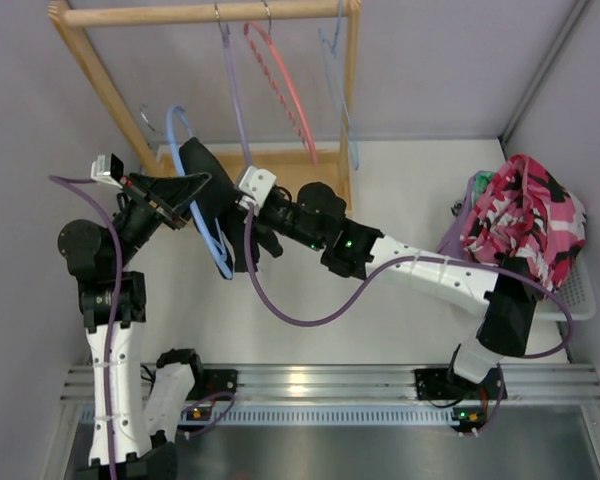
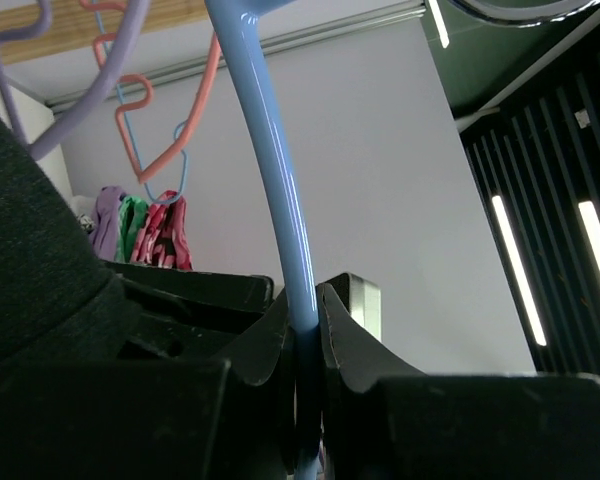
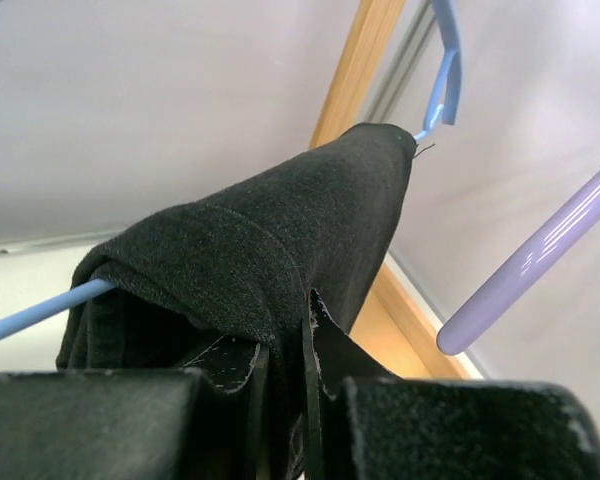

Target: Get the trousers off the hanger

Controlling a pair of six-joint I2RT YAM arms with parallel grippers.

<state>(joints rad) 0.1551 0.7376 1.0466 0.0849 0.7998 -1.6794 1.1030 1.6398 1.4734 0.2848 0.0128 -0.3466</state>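
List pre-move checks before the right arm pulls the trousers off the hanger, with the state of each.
1. Left gripper shut on hanger: ok, the jaws pinch its blue arm.
2. Right gripper shut on trousers: ok, cloth sits between the jaws.
3. Right jaws hold cloth only, not the hanger bar: ok, their gap is too narrow for the bar.
4. Trousers off hanger: not ok, they are draped over its bar.
5. Pull path clear of purple hanger: cannot tell, it hangs close beside the trousers.
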